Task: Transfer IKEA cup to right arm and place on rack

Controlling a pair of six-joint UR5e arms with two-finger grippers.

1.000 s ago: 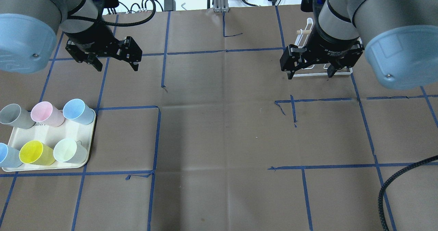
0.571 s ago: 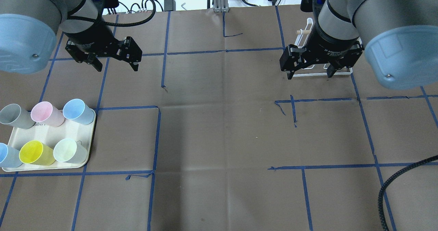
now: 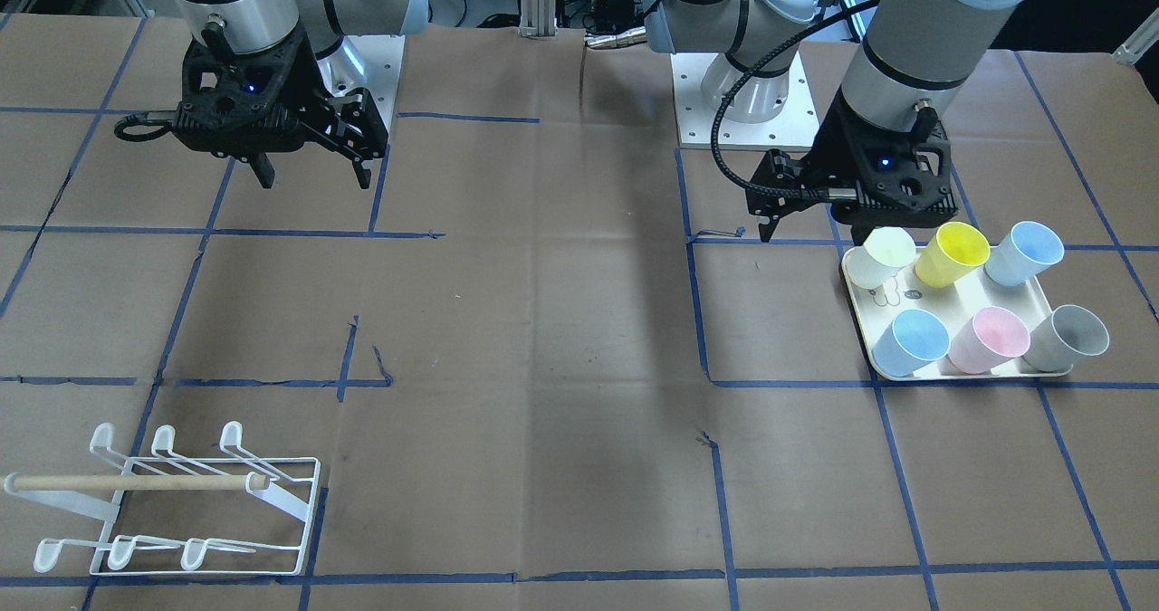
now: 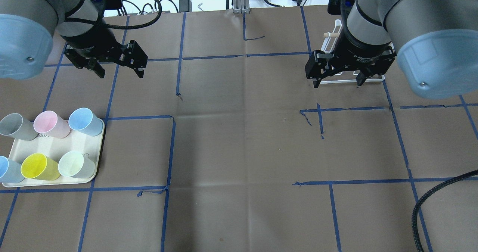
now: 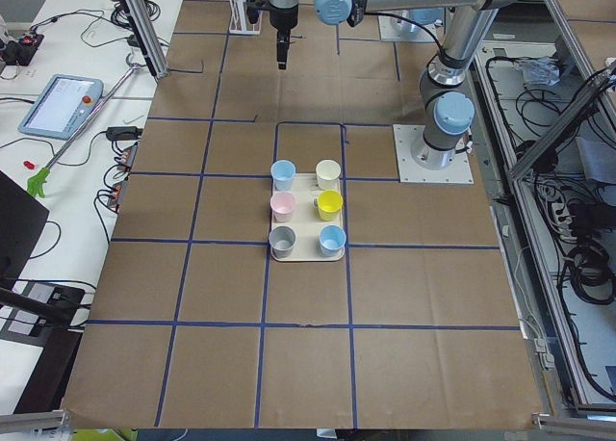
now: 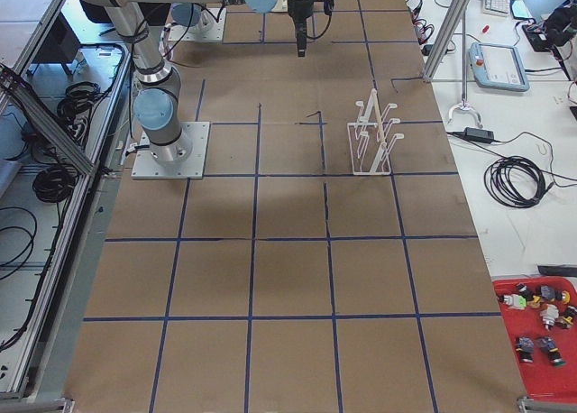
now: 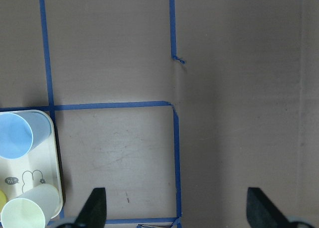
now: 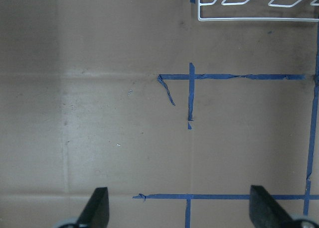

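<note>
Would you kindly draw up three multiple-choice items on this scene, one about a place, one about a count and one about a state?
1. On which part of the table does the cream tray lie?
A. the centre
B. the robot's left side
C. the robot's right side

2. How many cups stand on the tray?
A. four
B. five
C. six

3. What state is the left gripper in?
A. open and empty
B. shut on a cup
C. shut on nothing

Answers:
1. B, since the tray sits at the left edge of the overhead view, below the left arm.
2. C, since one grey, one pink, one yellow, one pale green and two blue cups show on it.
3. A, since its jaws stand wide apart in the left wrist view, with only bare table paper between them.
</note>
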